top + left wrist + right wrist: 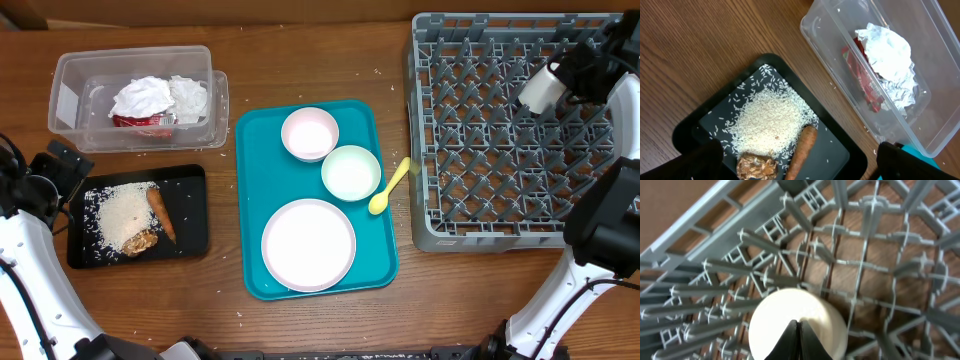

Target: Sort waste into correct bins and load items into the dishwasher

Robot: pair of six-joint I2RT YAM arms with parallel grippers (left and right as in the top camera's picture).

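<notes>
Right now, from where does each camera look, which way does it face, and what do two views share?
Overhead: above the table, facing straight down on teal tray and grey rack; left arm, right arm at the sides.
Left wrist: over black tray and clear tub, facing down; open left tool at the bottom.
Right wrist: above the rack, facing down into it; shut right tool is empty at a white cup.
Shared: overhead and left wrist both show black tray and tub.

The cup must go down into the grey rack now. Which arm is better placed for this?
Right: the right gripper is shut and empty at the cup, above the rack. The left gripper hangs open over the black tray, on the far side.
</notes>
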